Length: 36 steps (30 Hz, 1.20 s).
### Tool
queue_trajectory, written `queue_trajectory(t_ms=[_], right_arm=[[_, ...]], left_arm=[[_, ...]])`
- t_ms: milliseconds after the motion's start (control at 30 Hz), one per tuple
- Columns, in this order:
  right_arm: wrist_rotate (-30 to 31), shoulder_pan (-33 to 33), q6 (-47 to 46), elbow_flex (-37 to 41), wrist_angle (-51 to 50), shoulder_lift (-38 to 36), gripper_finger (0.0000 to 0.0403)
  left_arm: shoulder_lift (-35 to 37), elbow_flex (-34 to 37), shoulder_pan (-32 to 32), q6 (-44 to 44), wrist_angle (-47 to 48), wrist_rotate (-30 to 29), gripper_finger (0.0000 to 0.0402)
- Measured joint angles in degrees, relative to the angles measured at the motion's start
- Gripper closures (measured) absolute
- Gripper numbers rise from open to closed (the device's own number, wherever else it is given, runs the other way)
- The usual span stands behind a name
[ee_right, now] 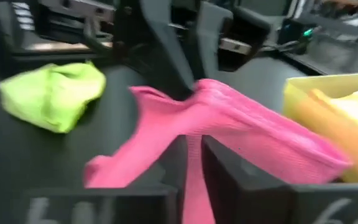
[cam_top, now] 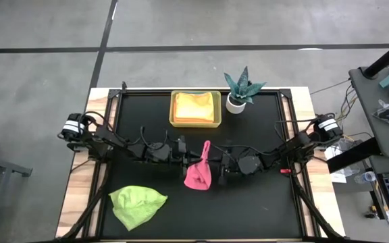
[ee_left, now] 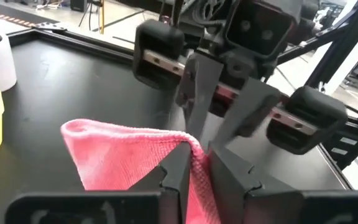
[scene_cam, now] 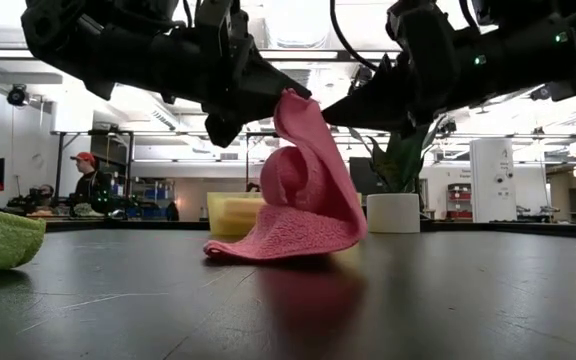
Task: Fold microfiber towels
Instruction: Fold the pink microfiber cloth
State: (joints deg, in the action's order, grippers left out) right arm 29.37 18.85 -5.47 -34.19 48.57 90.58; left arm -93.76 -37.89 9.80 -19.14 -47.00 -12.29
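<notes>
A pink towel (cam_top: 198, 174) stands bunched at the table's middle, its top raised and its lower part on the table (scene_cam: 278, 240). My left gripper (cam_top: 186, 154) comes from the table's left and is shut on the towel's top. My right gripper (cam_top: 220, 165) comes from the right and is shut on the towel close by. A lime green towel (cam_top: 138, 204) lies crumpled on the table near the front left. Orange-yellow towels (cam_top: 196, 104) lie in the yellow tray (cam_top: 174, 118). The turquoise-blue towel is not in view. My left gripper pinches the pink towel's raised top edge (ee_left: 193, 144) between its two fingers, slanting down from the table's left. The towel hangs below the fingers, slack and curled, with its lower end on the table. One layer or several, I cannot tell. My right gripper pinches the pink towel (ee_right: 194, 149) between its two fingers near the raised top, coming from the table's right, opposite my left gripper. The cloth spreads out beyond the fingers (ee_right: 272, 134) and droops to the table. The number of layers does not show.
The yellow tray stands at the far middle of the black mat, with a small teal spiky plant in a white pot (cam_top: 238, 94) to its right. Bare mat (cam_top: 255, 202) shows at the front right. A person (scene_cam: 88, 180) stands far behind the table.
</notes>
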Motion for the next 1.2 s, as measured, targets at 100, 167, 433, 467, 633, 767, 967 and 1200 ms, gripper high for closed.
queue_trajectory(t_ms=[100, 167, 433, 467, 633, 767, 967, 1200], right_arm=[[-1.07, -0.02, -1.53, -0.35, -0.2, -0.11, 0.0318], [-1.12, -0.09, -2.57, -0.37, -0.34, -0.11, 0.0286], [-1.07, -0.74, -3.96, -0.42, -0.14, 0.59, 0.0193], [-0.91, -0.91, -3.98, -0.42, 0.13, 0.81, 0.0191], [-0.88, -1.62, -3.96, -0.42, 0.17, 0.99, 0.0241], [-1.18, -1.64, -3.09, -0.42, 0.14, 0.99, 0.0332], [-1.3, -1.63, -0.68, -0.42, -0.21, 0.98, 0.0392], [-1.3, -0.43, 1.87, -0.42, -8.15, -2.68, 0.0394]], left_arm=[[0.0, 0.0, -0.28, 0.0, 0.04, 0.0, 0.0357], [0.0, 0.0, -0.44, -0.01, 0.0, -0.02, 0.0357], [0.0, 0.0, -0.48, 0.0, 0.0, -0.02, 0.0356], [0.0, 0.0, -0.48, 0.0, -0.05, -0.02, 0.0356], [0.0, 0.0, -0.48, 0.02, -0.06, 0.77, 0.0356], [0.0, 0.0, -0.48, 0.02, -0.09, 1.31, 0.0356], [0.0, 0.0, -0.48, 0.46, -0.08, 1.55, 0.0356], [3.35, 1.17, -0.55, 2.91, 4.55, 1.94, 0.0356]])
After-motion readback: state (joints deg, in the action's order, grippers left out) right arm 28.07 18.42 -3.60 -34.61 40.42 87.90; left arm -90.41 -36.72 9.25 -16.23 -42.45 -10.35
